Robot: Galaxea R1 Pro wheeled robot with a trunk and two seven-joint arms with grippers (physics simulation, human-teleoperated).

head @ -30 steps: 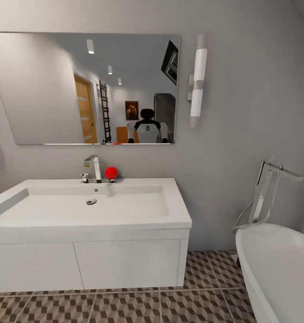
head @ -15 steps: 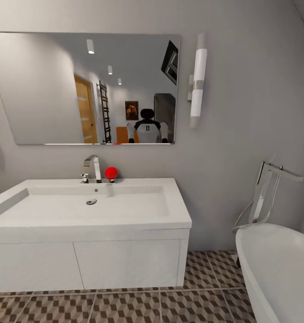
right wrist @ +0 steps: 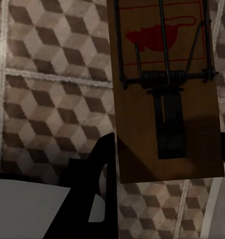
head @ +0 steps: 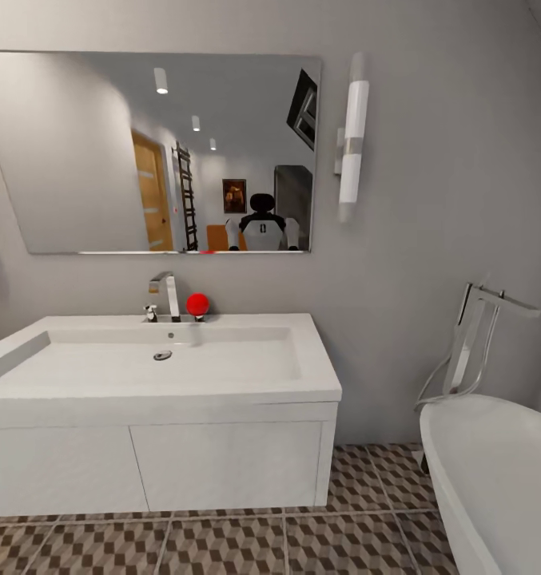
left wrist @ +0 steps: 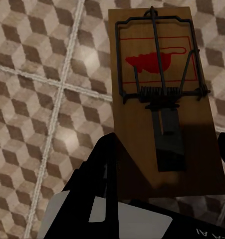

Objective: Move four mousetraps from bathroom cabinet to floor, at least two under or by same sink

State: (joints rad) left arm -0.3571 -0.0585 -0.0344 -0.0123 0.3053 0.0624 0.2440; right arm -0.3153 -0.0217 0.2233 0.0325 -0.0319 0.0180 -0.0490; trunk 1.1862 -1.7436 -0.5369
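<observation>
Facing the sink point(head: 222, 363) head-on, the head camera caught the bathroom floor point(head: 222, 547) bare before its vanity, the bathtub point(head: 494, 471) near right. At the left gripper point(left wrist: 164, 164), closed jaws pinched a mousetrap point(left wrist: 162, 99), its long axis running outward over tiles. The right gripper point(right wrist: 164, 164) likewise clamped a second mousetrap point(right wrist: 164, 89) above tiles.

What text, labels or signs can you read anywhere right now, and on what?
Mousetrap in the left hand: a red mouse picture in a red frame, no words.
Mousetrap in the right hand: same red mouse picture, no words.
Left hand body, bottom edge: white letters cut off, unreadable.
Robot's reflection in the mirror: a small dark chest mark, too small to read.
</observation>
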